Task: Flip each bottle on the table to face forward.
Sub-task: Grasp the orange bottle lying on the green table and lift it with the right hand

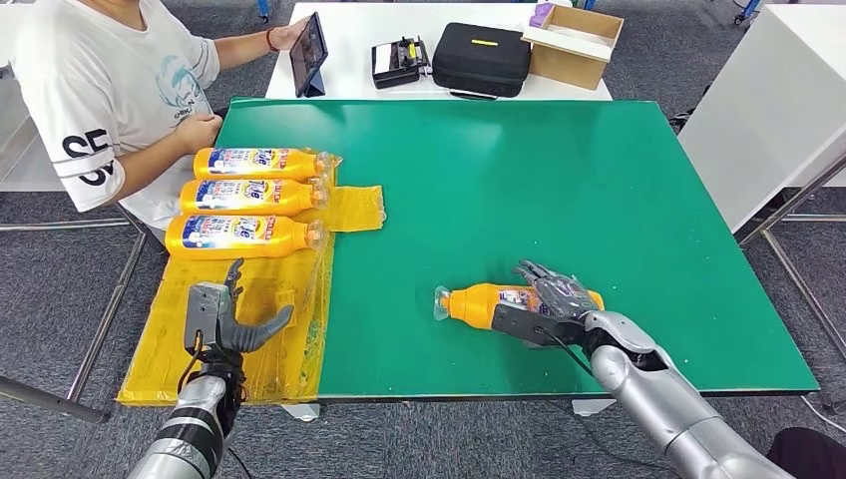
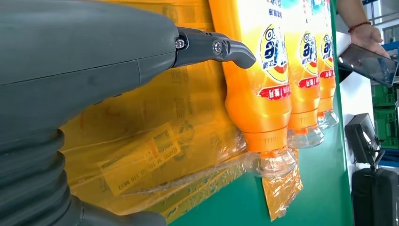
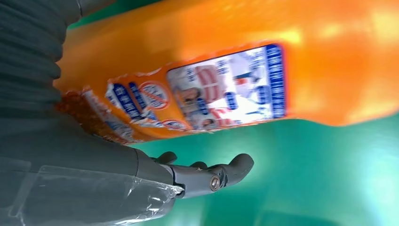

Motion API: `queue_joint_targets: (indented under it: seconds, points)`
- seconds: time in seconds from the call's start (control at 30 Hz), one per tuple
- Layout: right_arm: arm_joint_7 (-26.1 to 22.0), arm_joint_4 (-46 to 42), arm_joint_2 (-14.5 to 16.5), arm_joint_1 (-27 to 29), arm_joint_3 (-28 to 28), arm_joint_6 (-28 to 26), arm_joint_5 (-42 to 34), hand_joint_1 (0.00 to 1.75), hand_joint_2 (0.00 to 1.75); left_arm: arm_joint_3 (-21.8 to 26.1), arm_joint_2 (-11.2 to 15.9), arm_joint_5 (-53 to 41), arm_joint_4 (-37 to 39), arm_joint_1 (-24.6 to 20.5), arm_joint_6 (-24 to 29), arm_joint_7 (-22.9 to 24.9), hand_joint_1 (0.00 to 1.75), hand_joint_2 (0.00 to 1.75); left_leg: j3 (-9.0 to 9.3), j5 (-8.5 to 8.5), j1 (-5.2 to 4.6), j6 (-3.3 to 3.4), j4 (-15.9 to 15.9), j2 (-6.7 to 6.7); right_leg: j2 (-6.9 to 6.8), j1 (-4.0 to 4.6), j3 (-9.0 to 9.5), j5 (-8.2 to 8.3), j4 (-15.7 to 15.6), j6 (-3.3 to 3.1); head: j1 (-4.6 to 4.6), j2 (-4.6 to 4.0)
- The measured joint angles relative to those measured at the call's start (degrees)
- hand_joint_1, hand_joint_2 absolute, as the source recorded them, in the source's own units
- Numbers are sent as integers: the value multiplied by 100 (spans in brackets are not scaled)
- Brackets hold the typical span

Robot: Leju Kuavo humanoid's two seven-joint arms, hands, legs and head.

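A big green bench [image 1: 519, 180] has orange bottles lying on it. Three bottles lie side by side at the left edge, on a yellow plastic sheet [image 1: 259, 329]: the far bottle [image 1: 261, 163], the middle bottle [image 1: 251, 197] and the near bottle [image 1: 239, 236]. Each one shows its blue and white label on top, and its clear cap points to the right.

A fourth bottle [image 1: 484, 304] lies alone on the bare green, near the front edge and well apart from the other three. Its clear cap points left. The right hand [image 1: 547, 302] lies over this bottle with its fingers open across the wide end — it does not grip the bottle. From the right wrist, the bottle's label [image 3: 226, 89] is close up and blurry, and a dark finger [image 3: 216, 174] reaches under the bottle over the green.

The left hand [image 1: 224, 311] is above the yellow sheet, just in front of the near bottle. Its fingers are spread and it holds nothing.

A person in a white shirt [image 1: 100, 90] sits at the far left corner, holding up a tablet [image 1: 307, 55]. Behind the bench, a white table [image 1: 339, 40] carries a black case [image 1: 481, 58] and a cardboard box [image 1: 571, 45].
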Motion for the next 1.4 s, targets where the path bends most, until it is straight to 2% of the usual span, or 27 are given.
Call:
queue_joint_targets:
  seconds: [0.2,0.43,0.47,0.5,0.57,0.6,0.63,0.8,0.93,1.1,1.4]
  points:
    - [86,68,-203,-167,171,204,-99,0,175,-4,-7,51,61,-25,-10,-11,0,175,0,0,0,0,0,0,0,0,0,1,0,2,-2,0]
    - [246,-4,-763,-437,533,668,-527,3,175,-3,-11,146,97,-28,-17,-39,0,175,-4,0,-5,1,0,-2,-1,-4,0,2,1,3,-1,0]
    - [250,-13,-810,-457,566,676,-536,29,175,-3,-11,152,102,-31,-17,-40,0,175,-4,0,-5,1,0,-1,-1,-4,-1,2,1,3,-1,0]
    - [257,-20,-849,-476,599,684,-546,65,175,-4,-13,162,107,-35,-18,-41,0,175,-4,0,-6,1,0,-1,-1,-4,-1,2,0,3,-1,0]
    - [284,-37,-922,-529,676,737,-597,148,175,-4,-15,185,120,-38,-25,-43,0,175,-4,0,-6,1,1,-2,-1,-4,-2,2,1,3,-2,0]
    - [300,-53,-968,-569,722,796,-642,166,175,-3,-15,204,126,-39,-34,-44,0,175,-4,0,-6,1,1,-2,-1,-4,-2,2,1,3,-3,0]
    - [312,-77,-1022,-618,773,871,-693,173,175,-2,-15,220,132,-39,-45,-48,0,175,-4,0,-6,1,0,-2,-1,-4,-2,2,1,3,-3,0]
    - [354,-250,-1342,-952,1066,1260,-944,175,175,2,-17,308,173,-41,-79,-73,0,175,-5,0,-6,1,1,-1,-1,-4,-2,2,1,3,-1,0]
    - [369,-357,-1488,-1125,1259,1326,-1049,175,175,5,-26,351,188,-41,-76,-100,0,175,-5,0,-6,1,1,-3,-2,-4,-3,2,1,3,-2,0]
    - [389,-447,-1587,-1152,1450,1155,-1267,175,175,7,-63,418,217,-36,-55,-138,0,175,-7,0,-6,1,1,-3,-1,-4,-4,2,1,3,-2,0]
    - [254,-359,-1543,-1037,1734,719,-1443,175,175,5,-111,440,306,-37,-35,-163,0,175,-7,0,-5,1,1,-2,-1,-4,-5,2,1,3,-2,0]
